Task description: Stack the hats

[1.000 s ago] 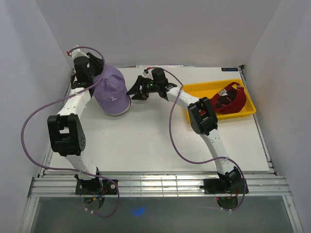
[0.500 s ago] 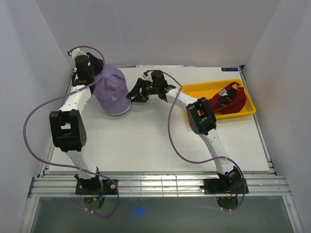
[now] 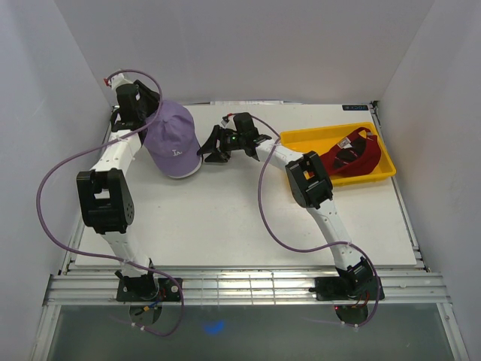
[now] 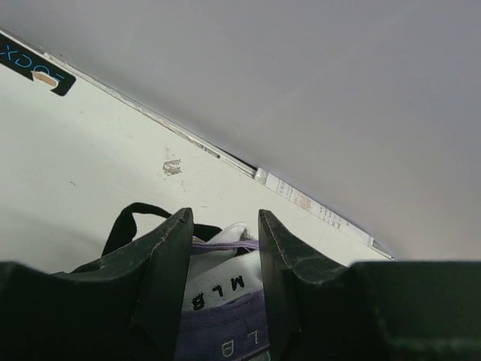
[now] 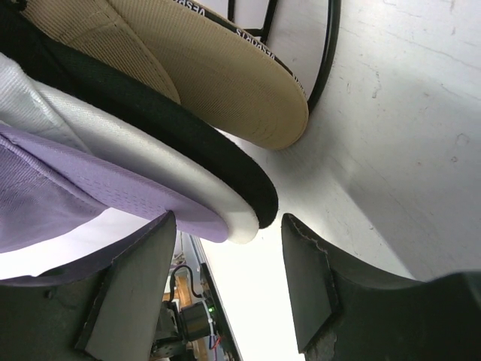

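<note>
Half-closed left hand (image 4: 224, 226) tight on back of purple cap (image 4: 225, 335)

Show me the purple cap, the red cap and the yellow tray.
purple cap (image 3: 174, 139), top external view, middle of its crown.
red cap (image 3: 359, 156), top external view, on its red fabric.
yellow tray (image 3: 319, 136), top external view, bare part near its far rim.
</note>
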You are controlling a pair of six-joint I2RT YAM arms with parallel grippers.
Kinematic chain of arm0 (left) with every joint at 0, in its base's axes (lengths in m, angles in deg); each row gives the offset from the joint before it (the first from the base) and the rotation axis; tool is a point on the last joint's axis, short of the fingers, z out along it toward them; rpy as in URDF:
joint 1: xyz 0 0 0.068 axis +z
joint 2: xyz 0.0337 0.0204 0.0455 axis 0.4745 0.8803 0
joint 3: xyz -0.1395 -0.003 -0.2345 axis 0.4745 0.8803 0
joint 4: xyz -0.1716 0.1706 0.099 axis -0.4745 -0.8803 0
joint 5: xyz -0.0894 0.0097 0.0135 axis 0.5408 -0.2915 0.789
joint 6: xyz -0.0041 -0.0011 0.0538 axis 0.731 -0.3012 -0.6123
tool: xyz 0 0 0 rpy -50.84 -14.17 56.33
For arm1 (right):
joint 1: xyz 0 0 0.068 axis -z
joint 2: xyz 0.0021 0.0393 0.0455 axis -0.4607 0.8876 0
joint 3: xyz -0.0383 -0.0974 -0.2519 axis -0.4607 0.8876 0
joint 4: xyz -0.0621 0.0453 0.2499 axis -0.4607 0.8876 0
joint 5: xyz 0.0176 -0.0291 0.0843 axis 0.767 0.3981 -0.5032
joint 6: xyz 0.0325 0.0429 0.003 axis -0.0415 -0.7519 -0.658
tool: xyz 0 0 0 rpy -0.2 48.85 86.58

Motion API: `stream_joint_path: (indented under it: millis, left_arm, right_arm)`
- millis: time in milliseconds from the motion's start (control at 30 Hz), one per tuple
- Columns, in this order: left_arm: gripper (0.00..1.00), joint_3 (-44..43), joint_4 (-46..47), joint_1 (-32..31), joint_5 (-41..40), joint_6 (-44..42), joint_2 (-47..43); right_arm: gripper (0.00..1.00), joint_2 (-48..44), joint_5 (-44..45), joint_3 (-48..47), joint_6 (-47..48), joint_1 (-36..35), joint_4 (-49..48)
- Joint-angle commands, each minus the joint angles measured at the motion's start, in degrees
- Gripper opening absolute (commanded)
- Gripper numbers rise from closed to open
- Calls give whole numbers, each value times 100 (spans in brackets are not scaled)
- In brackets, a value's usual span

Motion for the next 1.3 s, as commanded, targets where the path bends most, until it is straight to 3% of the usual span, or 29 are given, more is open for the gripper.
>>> stream_joint_path:
  millis: [0, 333, 1267]
  left_arm:
    - [51, 147, -1137, -84, 123, -154, 380]
    - [62, -178, -1268, -84, 202, -400, 187]
    - [71, -759, -523, -84, 184, -707, -647]
  right_arm:
    - [64, -48, -47, -181, 60, 9, -184]
    - [64, -241, -38, -190, 112, 44, -122]
    - [69, -1470, 93, 635, 578, 290, 18]
